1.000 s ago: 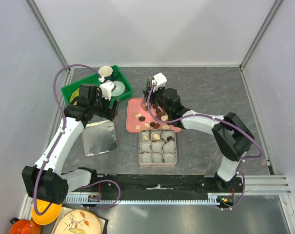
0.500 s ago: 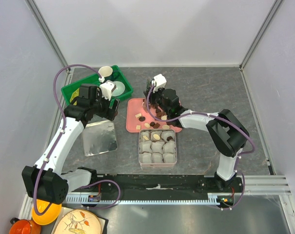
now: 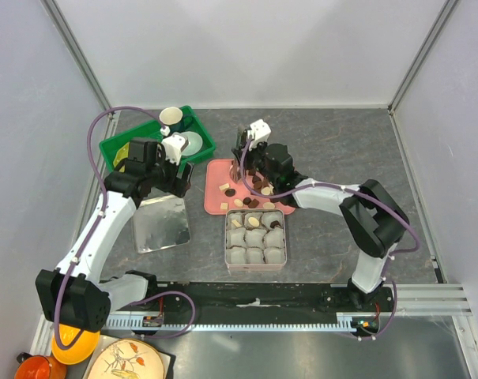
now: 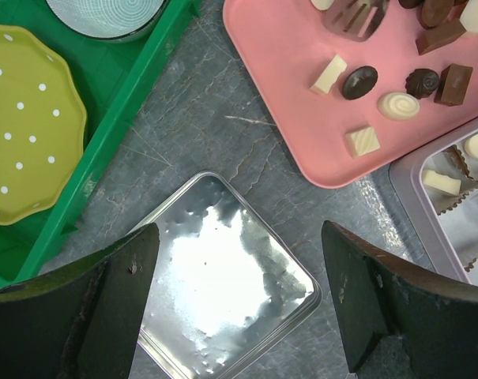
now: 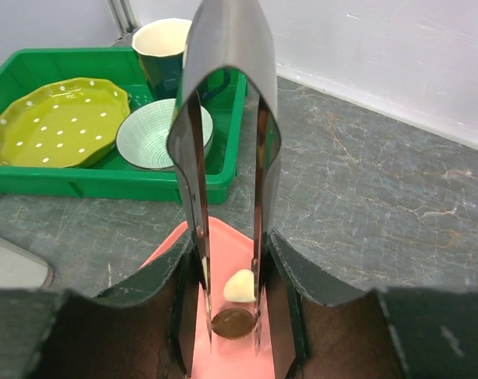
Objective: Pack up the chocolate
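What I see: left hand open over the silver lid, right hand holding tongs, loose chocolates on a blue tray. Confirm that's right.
Wrong on one point: the tray holding the loose chocolates is pink, not blue, as the left wrist view shows. The left hand is open over the silver lid, and the right hand holds tongs.

A dark grey, marbled tabletop (image 3: pixel 333 150) sits boxed in by plain white walls (image 3: pixel 254 47) — back and both sides — joined at slim metal corner posts (image 3: pixel 77 55). Light is soft and even.
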`<state>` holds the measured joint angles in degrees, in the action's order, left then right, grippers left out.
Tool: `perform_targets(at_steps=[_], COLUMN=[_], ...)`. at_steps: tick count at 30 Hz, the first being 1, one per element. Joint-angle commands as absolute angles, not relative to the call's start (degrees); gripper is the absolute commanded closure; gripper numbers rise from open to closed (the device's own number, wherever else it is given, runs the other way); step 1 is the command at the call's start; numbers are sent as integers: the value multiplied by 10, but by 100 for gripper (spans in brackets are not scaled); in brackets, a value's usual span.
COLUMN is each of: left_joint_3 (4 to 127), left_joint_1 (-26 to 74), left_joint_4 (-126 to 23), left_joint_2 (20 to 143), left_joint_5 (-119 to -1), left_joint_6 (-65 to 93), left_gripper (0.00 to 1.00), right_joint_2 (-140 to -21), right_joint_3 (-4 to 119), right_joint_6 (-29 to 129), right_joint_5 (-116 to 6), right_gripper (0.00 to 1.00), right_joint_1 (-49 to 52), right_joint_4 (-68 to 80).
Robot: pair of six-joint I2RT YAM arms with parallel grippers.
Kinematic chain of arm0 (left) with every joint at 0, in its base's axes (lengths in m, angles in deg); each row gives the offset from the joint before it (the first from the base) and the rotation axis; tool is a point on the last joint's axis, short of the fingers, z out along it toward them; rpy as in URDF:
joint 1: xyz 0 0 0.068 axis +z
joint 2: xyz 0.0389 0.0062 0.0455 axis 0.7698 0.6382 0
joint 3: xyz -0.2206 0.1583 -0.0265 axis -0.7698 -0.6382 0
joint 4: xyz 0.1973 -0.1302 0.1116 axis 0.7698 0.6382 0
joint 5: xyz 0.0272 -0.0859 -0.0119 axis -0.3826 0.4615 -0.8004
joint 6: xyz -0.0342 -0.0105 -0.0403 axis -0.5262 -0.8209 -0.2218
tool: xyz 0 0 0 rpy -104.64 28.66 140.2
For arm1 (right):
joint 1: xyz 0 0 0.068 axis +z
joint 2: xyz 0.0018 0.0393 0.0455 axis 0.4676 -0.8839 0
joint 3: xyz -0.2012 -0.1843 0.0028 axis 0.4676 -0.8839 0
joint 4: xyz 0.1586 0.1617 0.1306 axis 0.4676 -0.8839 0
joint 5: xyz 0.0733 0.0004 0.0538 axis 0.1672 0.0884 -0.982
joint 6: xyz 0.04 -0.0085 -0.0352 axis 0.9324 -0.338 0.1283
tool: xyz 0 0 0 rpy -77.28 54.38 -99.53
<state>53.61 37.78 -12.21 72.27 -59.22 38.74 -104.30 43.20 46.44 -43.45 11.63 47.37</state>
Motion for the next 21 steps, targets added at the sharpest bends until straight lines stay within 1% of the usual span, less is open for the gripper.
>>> perform_targets(at_steps=[1,5,9,13,21], left_joint_3=[532,528,528,529,528], left_joint_1=[380,380,380,380,380], left_joint_4=[-137,-138,-137,-137,-137], left_joint_2=[705,704,705,704,703], left_joint_5=[-599,-598,-598,-598,-599], left_joint_6=[401,400,400,398,396], left_gripper=[10,10,10,10,10], right_joint_2=[-938,-859,-781,-697,-609], right_joint_3=[405,359,325,281,234], right_joint_6=[473,475,469,461,472], right_joint_5=[-465,-490,-512,-514,-493], right_gripper=[66,68,69,69,69], right_joint_1=[115,122,137,182,262], right_joint_4=[488,469,420,354,268])
